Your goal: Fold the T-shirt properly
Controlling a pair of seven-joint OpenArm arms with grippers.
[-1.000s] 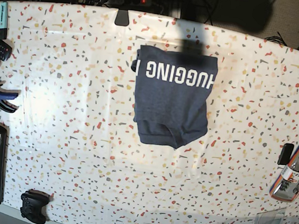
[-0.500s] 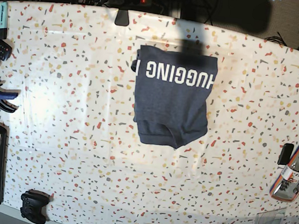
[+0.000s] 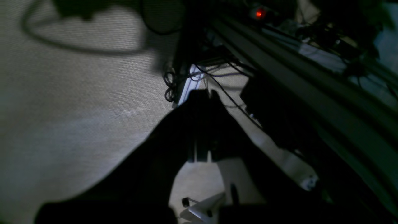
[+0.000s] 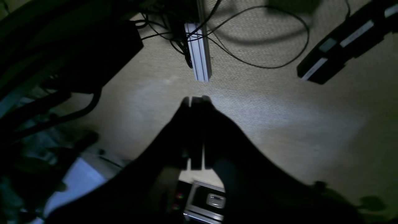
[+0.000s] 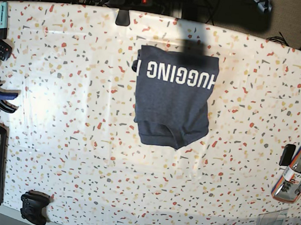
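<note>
Pressed together at the tips and pinching nothing, in the left pincer (image 3: 203,93). Likewise shut and bare in the right pincer (image 4: 196,101). Pointed down over the floor (image 4: 248,99) past the table's far side, well apart from the cloth, probably to keep from dragging at the folds. Next, on the table (image 5: 74,109), near the far edge and roughly midway across: the T-shirt (image 5: 174,99), likely set there for reach from both sides. Farther out, a black clip (image 5: 122,17) at the far edge, perhaps for pinning down the table covering. Along the sides, a blue-handled clamp (image 5: 0,96) and a game controller (image 5: 34,207), presumably parked there to stay out of the way of folding.

Dark navy, folded down to a compact, nearly square bundle. White block letters uppermost, upside down in the base view, cut off at both side folds. Fairly straight along the far edge, but ragged at the near one, with a layer peeking out and a corner drooping to a point. Mostly smooth on top. Seemingly close to done, perhaps wanting only a little squaring.
</note>
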